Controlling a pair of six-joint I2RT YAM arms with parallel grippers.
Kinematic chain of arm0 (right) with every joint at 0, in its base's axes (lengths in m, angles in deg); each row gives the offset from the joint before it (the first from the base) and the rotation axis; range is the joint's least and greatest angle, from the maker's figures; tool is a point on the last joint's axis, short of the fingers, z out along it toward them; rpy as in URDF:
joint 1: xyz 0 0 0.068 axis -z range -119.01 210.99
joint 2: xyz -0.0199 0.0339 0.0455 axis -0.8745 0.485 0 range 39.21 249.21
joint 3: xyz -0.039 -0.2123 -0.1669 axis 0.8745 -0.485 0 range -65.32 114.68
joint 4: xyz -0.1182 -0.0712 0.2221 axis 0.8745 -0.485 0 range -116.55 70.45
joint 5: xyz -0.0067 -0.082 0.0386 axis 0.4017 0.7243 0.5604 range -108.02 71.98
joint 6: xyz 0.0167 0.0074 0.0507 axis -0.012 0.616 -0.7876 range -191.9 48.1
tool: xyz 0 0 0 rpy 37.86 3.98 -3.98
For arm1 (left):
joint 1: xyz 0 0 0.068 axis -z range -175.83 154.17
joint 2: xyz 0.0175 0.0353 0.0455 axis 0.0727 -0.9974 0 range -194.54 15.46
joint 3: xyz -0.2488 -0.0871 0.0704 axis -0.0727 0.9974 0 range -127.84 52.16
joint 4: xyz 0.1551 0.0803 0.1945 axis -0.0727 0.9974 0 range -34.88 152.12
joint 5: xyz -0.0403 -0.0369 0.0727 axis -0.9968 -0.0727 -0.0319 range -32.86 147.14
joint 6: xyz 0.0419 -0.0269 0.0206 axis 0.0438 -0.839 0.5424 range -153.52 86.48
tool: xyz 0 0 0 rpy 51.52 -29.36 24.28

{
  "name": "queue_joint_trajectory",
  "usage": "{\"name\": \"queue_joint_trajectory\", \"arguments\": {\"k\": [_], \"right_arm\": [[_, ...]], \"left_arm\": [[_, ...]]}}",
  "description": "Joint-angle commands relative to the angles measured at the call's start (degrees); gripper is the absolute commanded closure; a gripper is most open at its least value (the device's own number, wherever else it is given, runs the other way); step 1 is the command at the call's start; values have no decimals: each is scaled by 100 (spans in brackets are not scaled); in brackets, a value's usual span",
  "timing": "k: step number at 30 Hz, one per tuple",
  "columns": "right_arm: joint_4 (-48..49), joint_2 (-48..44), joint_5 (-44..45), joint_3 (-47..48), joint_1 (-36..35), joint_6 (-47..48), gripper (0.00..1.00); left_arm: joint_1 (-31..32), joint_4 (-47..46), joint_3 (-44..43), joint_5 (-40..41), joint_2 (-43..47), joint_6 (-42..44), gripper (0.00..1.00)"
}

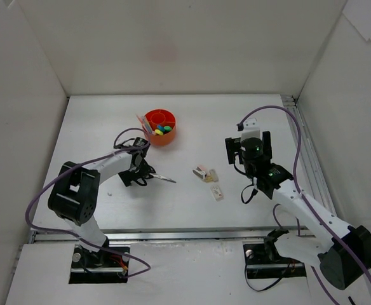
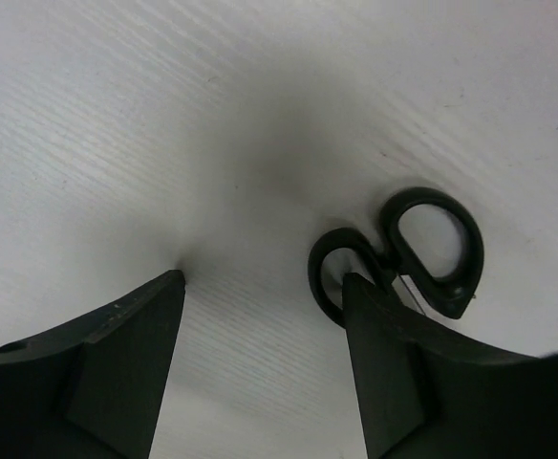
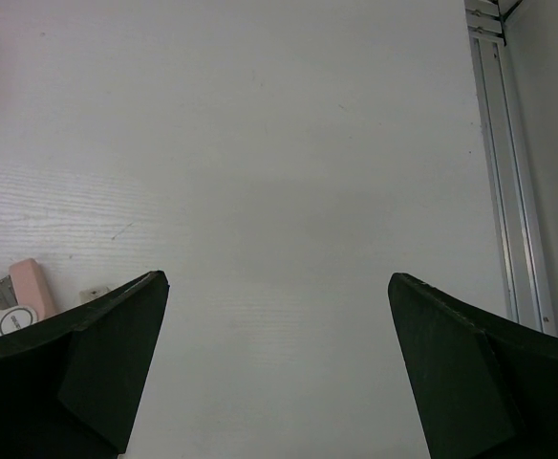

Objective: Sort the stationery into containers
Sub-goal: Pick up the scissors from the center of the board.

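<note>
Black-handled scissors [image 1: 161, 176] lie on the table with the blades pointing right. My left gripper [image 1: 138, 175] is down at their handles. In the left wrist view the handles [image 2: 437, 251] sit mostly past the right finger [image 2: 394, 373], whose tip overlaps the smaller loop. Bare table and part of the smaller loop show between the jaws, so my left gripper [image 2: 265, 282] is open. The orange organiser [image 1: 152, 117] stands behind it, with coloured highlighters and pens inside. Small erasers [image 1: 204, 173] lie mid-table, also seen low left in the right wrist view as erasers [image 3: 26, 287]. My right gripper [image 1: 248, 149] [image 3: 277, 277] is wide open over bare table.
White walls enclose the table on three sides. A metal rail [image 3: 504, 143] runs along the right edge, rail [image 1: 306, 159]. One more eraser [image 1: 217, 193] lies nearer the front. Purple cables loop around both arms.
</note>
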Motion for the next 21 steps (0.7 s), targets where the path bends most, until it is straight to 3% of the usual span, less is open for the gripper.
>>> {"name": "queue_joint_trajectory", "arguments": {"k": [1,5,9,10,13,21], "right_arm": [[259,-127,341,-19,10,98,2],[251,-153,438,-46,19,107,2],[251,-258,499,-72,10,107,2],[259,-276,534,-81,19,107,2],[268,-346,552,-107,19,115,2],[347,-347,552,-116,19,133,2]], "left_arm": [[17,-39,-315,181,-113,-152,39],[79,102,-561,348,-351,-196,51],[79,67,-632,418,-325,-109,77],[79,75,-658,462,-308,-91,88],[79,119,-772,708,-185,76,100],[131,-64,-809,1577,736,577,100]]}}
